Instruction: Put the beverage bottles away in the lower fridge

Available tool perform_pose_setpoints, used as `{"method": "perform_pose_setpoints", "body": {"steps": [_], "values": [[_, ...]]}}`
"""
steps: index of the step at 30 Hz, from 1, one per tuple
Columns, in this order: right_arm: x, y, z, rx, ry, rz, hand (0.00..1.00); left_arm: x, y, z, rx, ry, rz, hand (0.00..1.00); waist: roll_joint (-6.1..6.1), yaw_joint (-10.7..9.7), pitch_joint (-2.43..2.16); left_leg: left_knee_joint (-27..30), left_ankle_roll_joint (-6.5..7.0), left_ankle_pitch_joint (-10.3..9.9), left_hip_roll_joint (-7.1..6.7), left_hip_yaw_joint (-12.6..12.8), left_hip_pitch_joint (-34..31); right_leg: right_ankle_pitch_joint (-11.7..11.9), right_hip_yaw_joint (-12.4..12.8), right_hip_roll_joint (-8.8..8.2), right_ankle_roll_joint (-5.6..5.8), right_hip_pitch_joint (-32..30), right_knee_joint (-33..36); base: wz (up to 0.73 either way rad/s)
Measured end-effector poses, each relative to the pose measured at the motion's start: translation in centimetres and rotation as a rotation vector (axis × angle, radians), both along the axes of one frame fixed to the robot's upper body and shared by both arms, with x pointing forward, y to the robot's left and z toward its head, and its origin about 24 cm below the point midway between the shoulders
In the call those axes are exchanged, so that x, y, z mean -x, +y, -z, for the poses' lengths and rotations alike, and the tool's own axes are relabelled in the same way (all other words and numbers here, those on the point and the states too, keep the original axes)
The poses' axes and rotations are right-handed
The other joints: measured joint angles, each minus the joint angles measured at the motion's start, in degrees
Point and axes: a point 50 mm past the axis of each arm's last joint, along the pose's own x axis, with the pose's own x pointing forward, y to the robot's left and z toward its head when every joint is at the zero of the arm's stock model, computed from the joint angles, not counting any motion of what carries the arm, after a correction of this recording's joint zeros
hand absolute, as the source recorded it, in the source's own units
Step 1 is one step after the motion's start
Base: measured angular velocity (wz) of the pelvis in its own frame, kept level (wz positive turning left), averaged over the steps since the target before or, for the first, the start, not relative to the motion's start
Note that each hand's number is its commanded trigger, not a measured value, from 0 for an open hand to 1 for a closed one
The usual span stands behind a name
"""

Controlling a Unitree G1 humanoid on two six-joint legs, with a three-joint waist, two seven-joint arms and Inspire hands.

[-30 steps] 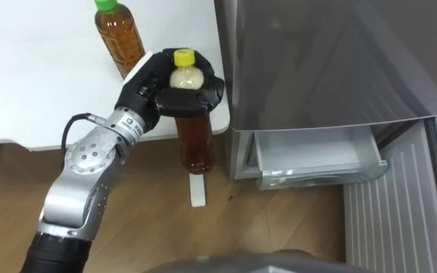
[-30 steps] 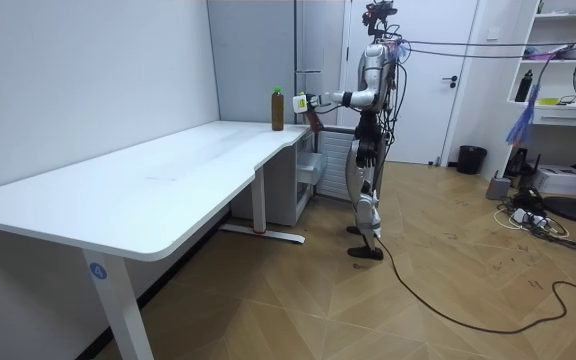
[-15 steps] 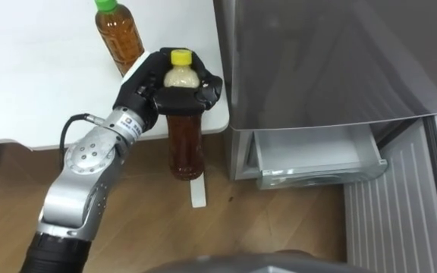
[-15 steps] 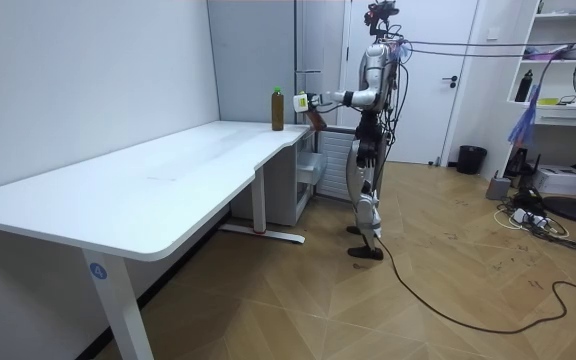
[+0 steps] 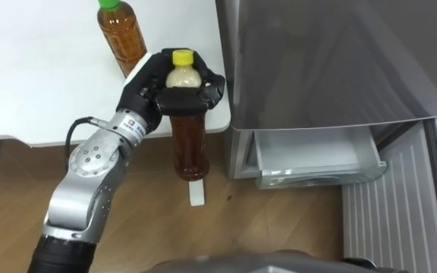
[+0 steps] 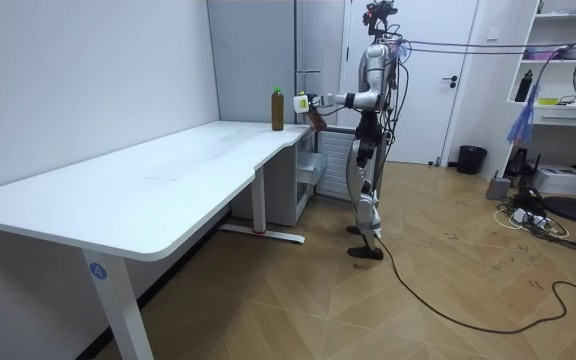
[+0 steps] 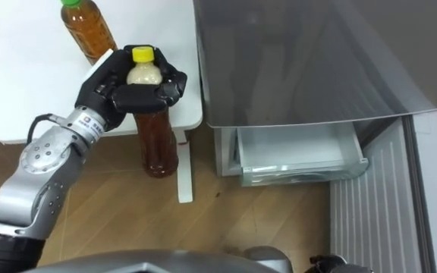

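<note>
Floor: wood boards [image 5: 279, 220] are seen below, between desk end and fridge.
Left hand [image 5: 146, 91]: fingers are closed round the neck of the yellow-capped bottle [image 5: 189, 144].
Change: the bottle has only been swung slightly, hung off the desk [image 5: 36, 76]; carrying is judged barely begun.
Drawer [image 5: 309, 155]: pulled open, seemingly empty.
Green-capped bottle [image 5: 121, 38]: left standing on the desk.
Fridge [image 5: 317, 61]: its grey front overhangs the drawer.

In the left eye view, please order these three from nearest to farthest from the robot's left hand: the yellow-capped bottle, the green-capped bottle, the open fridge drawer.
1. Yellow-capped bottle: held in the left hand, at the table's corner.
2. Green-capped bottle: standing on the table, just beyond the hand.
3. Open fridge drawer: low down, far off to the right.
</note>
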Motion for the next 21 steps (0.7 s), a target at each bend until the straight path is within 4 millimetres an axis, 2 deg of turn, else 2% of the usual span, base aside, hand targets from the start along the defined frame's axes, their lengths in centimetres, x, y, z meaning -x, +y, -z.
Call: {"method": "perform_pose_setpoints", "body": {"steps": [6,12,18,21], "values": [[-1.0,-0.2,-0.2,0.010,-0.039,-0.087,0.00,-0.1,-0.1,-0.7,0.015,-0.068,0.010,1.00,0.08,1.81,-0.05,0.33,-0.01,0.01,-0.05,-0.41,-0.58,0.03,-0.99,-0.19,-0.05,-0.27,0.01,0.04],[-3.2,-0.4,-0.9,0.018,-0.137,-0.161,0.00,0.0,-0.2,-0.7,0.019,-0.083,0.016,1.00,0.12,3.00,-0.02,0.43,-0.01,0.01,-0.12,-0.56,-0.05,0.04,-1.73,-0.34,-0.06,0.38,0.00,0.02],[-4.5,-0.1,-1.2,0.027,-0.181,-0.230,0.00,0.2,-0.2,0.1,0.033,-0.046,-0.005,1.00,0.28,4.13,0.09,0.43,-0.17,0.11,-0.15,-1.22,-0.25,0.04,-2.09,-0.32,-0.06,0.46,0.02,0.03],[-6.4,0.8,-1.8,0.029,-0.249,-0.329,0.00,0.5,-0.4,0.6,0.032,-0.025,-0.006,1.00,0.39,4.15,0.16,0.17,-0.18,0.12,-0.17,-1.42,-0.52,0.04,-2.34,-0.31,-0.06,0.34,0.01,0.03]]}}
